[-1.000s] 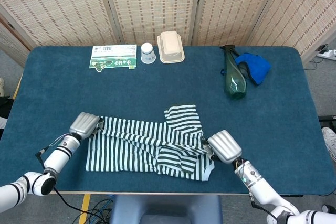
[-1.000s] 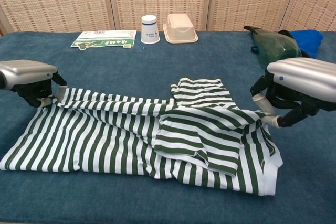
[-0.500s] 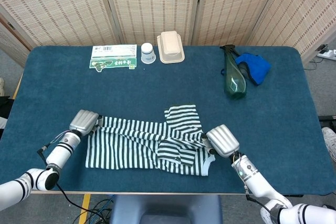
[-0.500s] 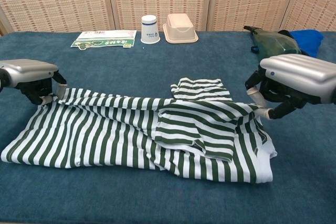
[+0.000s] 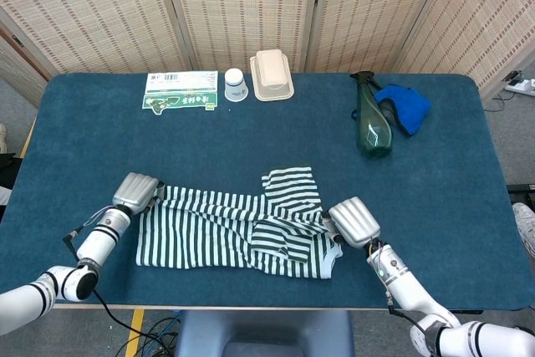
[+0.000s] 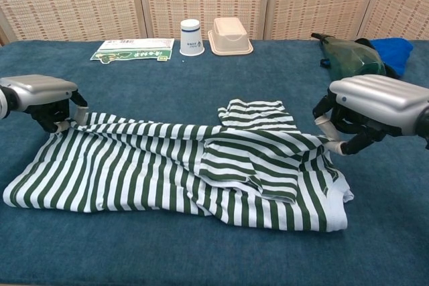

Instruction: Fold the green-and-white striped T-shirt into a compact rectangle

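Observation:
The green-and-white striped T-shirt lies crumpled along the near part of the blue table, with a sleeve pointing away. My left hand pinches the shirt's left upper edge. At the other end, my right hand grips the shirt's right upper edge. Only the right edge is held slightly off the cloth below. A folded flap lies over the shirt's right half.
At the back stand a green-and-white packet, a paper cup and a beige container. A dark green bottle and a blue cloth lie at the right. The table's near edge runs just beyond the shirt.
Both hands have moved away from the near edge, dragging the shirt with them. The shirt's lower hem has pulled in and the cloth lies flatter.

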Controlling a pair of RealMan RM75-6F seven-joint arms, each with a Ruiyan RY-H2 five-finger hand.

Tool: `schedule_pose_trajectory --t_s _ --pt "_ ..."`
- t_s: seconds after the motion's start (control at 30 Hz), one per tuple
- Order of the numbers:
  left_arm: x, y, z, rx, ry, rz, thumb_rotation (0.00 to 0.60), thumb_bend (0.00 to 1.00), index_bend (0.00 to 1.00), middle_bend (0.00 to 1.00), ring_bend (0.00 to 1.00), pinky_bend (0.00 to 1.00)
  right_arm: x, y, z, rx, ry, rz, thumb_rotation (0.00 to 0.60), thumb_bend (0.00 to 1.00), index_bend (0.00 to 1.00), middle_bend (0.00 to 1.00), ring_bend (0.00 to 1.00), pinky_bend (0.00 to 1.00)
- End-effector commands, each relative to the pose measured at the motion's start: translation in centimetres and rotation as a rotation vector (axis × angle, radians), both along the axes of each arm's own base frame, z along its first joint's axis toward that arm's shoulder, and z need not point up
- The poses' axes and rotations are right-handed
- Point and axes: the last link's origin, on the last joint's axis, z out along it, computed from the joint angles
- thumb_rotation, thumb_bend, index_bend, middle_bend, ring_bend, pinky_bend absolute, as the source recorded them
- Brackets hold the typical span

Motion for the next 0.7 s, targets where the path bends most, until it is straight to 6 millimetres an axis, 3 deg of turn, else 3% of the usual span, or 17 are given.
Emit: schedule_pose_trajectory --t_s 0.03,0.1,0.17,0.3,0.53,0.7 --pt "0.0 0.2 -0.1 0.006 0.003 0.003 0.6 0.55 0.5 0.9 0.85 0.94 -0.1 -0.1 -0.1 0.0 0.001 -0.003 0.6 0.58 0.72 0.96 0.97 1.0" --pt "-0.1 0.3 -0.2 0.015 0.006 0.007 0.6 0.55 0.44 0.9 0.85 0.94 -0.1 -0.1 -0.1 -0.002 0.003 -0.005 0.6 0.58 0.72 0.96 0.97 1.0" --pt "-0.2 0.4 -0.2 0.022 0.013 0.014 0.6 0.53 0.26 0.88 0.85 0.94 -0.2 -0.2 -0.2 -0.005 0.006 -0.008 0.6 0.58 0.72 0.96 0.97 1.0" --pt "-0.4 0.3 0.0 0.04 0.026 0.025 0.6 0.42 0.03 0.87 0.84 0.94 -0.4 -0.6 -0.3 -0.017 0.017 -0.021 0.6 0.58 0.7 0.95 0.97 1.0" --pt "-0.6 -0.3 1.0 0.076 0.031 0.043 0.6 0.32 0.0 0.85 0.83 0.94 -0.8 -1.0 -0.3 -0.03 0.03 -0.058 0.6 0.47 0.36 0.92 0.97 1.0" --pt "-0.7 -1.1 1.8 0.102 0.011 0.063 0.6 0.27 0.0 0.84 0.83 0.94 -1.0 -1.3 -0.1 -0.044 0.042 -0.08 0.6 0.37 0.19 0.91 0.97 1.0"
